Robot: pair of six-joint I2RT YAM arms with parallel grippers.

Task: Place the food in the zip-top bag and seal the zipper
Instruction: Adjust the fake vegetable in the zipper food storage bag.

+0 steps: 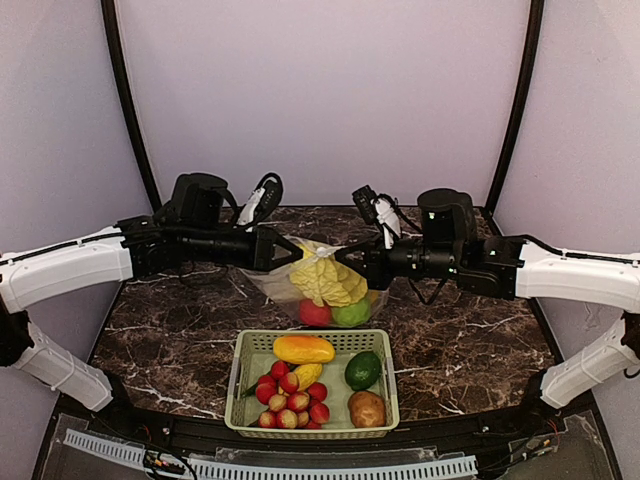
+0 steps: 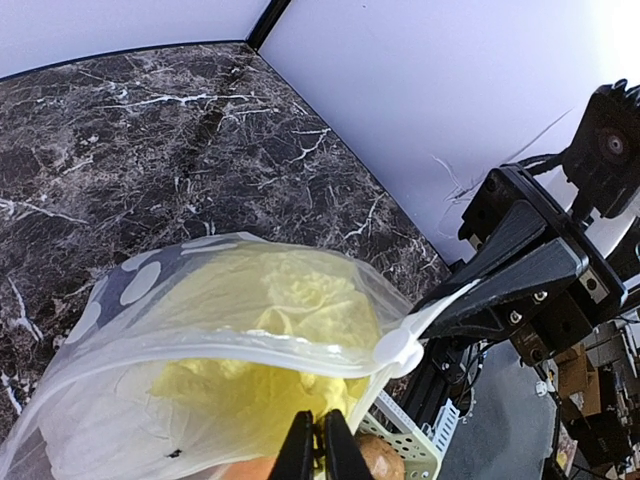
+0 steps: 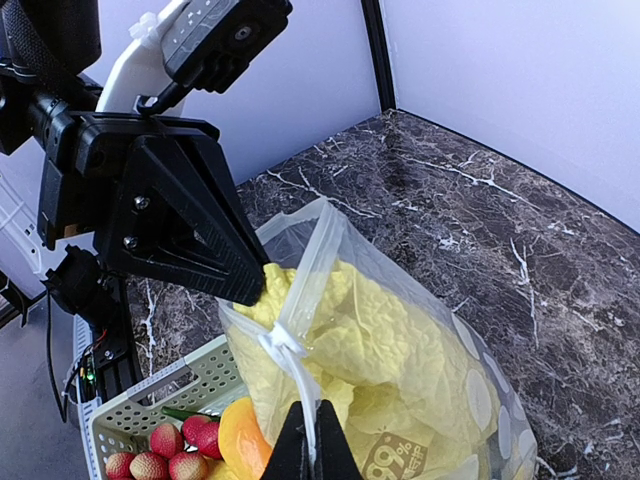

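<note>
The zip-top bag (image 1: pixel 318 290), clear with white dots, hangs from my right gripper above the marble table. Food fills it: pale yellow cabbage (image 1: pixel 325 275), a red fruit (image 1: pixel 314 313) and a green apple (image 1: pixel 352 313). My left gripper (image 1: pixel 285 250) is shut on the cabbage at the bag's mouth; in its wrist view the left gripper (image 2: pixel 320 445) pinches a yellow cabbage leaf. My right gripper (image 1: pixel 345 256) is shut on the right top edge; in its own view the right gripper (image 3: pixel 311 440) clamps the zipper strip just below the white slider (image 3: pixel 283 340).
A pale green slotted basket (image 1: pixel 243 385) stands at the near edge, in front of the bag. It holds a mango (image 1: pixel 303 349), an avocado (image 1: pixel 363 370), a potato (image 1: pixel 366 408) and several small red fruits (image 1: pixel 290 400). Purple walls enclose the table.
</note>
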